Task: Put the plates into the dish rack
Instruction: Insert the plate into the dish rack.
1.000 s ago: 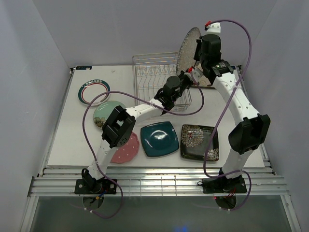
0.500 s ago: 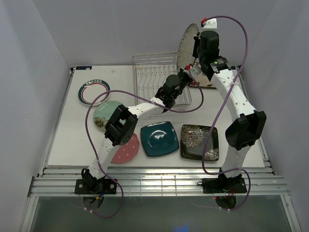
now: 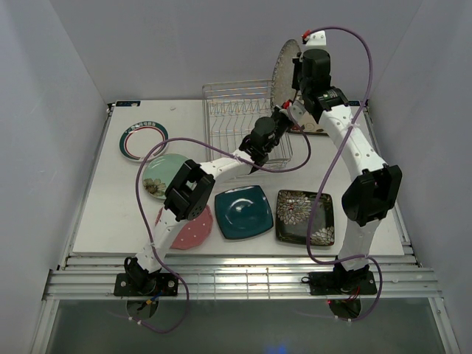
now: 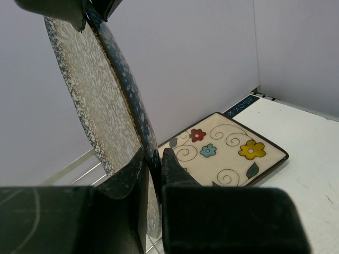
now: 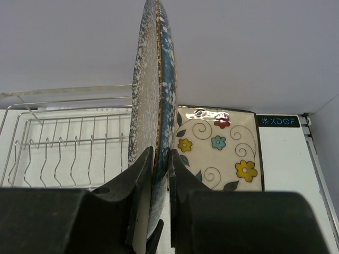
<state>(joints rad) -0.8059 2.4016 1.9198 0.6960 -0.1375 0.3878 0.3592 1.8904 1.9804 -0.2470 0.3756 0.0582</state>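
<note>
**State of the task: first plate in transit, none loaded.**

- **Plate in hand.** You hold the speckled grey plate [image 3: 286,63] on edge in the air. It is at the right end of the dish rack [image 3: 237,110] and not yet between the prongs.
- **Claws.** The right claw [image 5: 160,156] is clamped on the plate's upper rim. The left claw [image 4: 153,159] is clamped on its lower rim.
- **Rack.** It holds no plate.
- **Plates left.** Six lie flat on the surface [image 3: 96,214]:
  - the cream floral plate [image 5: 220,151], just right of the rack
  - the white teal-rimmed plate [image 3: 142,140], left of the rack
  - the mint plate [image 3: 155,174], near the left arm
  - the pink plate [image 3: 193,230], the teal plate [image 3: 243,212] and the black floral plate [image 3: 304,216], in the near row

By this count, all seven plates remain to be seated.
</note>
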